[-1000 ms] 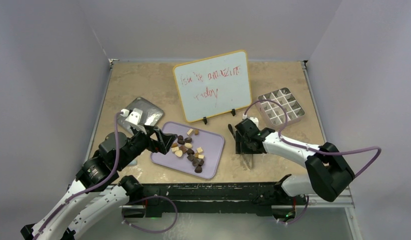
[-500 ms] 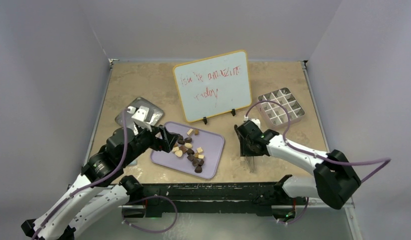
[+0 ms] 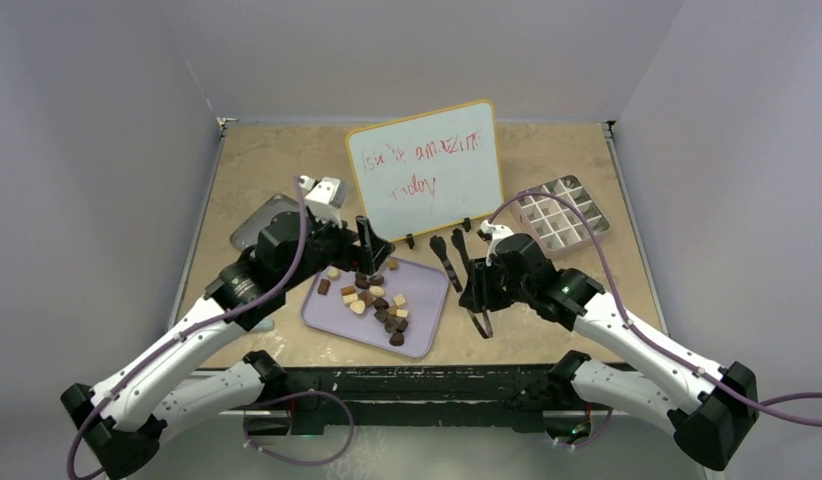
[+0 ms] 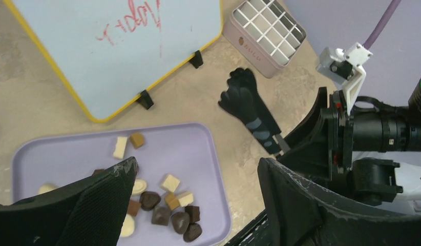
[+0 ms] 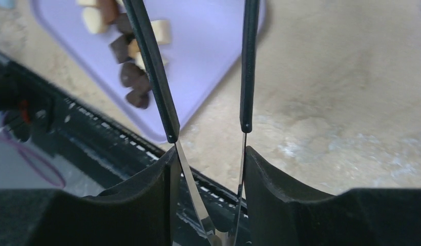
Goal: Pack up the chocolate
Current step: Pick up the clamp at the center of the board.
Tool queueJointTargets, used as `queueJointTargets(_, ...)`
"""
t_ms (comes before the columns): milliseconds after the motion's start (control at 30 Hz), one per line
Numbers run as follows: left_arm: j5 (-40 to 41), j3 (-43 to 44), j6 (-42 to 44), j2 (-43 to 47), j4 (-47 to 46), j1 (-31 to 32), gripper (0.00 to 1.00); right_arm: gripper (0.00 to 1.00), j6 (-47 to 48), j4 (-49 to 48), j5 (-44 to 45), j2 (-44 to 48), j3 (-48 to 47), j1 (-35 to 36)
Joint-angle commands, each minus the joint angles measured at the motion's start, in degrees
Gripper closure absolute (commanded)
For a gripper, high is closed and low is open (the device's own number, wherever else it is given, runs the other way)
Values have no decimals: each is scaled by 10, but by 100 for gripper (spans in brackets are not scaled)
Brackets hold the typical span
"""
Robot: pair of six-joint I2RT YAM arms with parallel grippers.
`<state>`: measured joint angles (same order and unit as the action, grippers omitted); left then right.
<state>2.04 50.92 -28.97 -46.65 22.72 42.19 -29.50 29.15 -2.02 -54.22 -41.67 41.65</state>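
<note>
Black tongs (image 4: 247, 105) now raised, right hand (image 5: 209, 159) gripping them

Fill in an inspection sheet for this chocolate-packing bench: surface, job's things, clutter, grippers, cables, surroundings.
Surface: beige mottled tabletop.
Job's things: chocolate loose on lavender tray; gridded box at right rear, cells look empty.
Clutter: whiteboard with red writing, standing; metal plate at left rear.
Grippers: left gripper open above tray; right gripper shut on black tongs.
Cables: purple cable looping from each wrist.
Surroundings: plain pale walls.
</note>
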Motion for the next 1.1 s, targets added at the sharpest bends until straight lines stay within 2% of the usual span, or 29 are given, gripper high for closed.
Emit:
queueJointTargets(0, -53, 45, -10, -53, -83, 2, 13, 52, 31, -54, -110, 19, -19, 6)
queueJointTargets(167, -100, 61, -10, -110, -121, 2, 11, 53, 33, -97, -152, 16, -19, 9)
queueJointTargets(500, -114, 52, 2, -172, -140, 2, 10, 53, 46, -122, -197, 4, -33, 11)
queueJointTargets(600, -119, 54, 10, -193, -117, 2, 11, 54, 47, -120, -192, 8, -33, 11)
queueJointTargets(800, -69, 46, 27, -218, -52, 2, 14, 56, 40, -109, -154, 35, -36, 11)
queueJointTargets(1067, -86, 1, 7, -180, -33, 2, 21, 56, 23, -99, -120, 59, -40, 12)
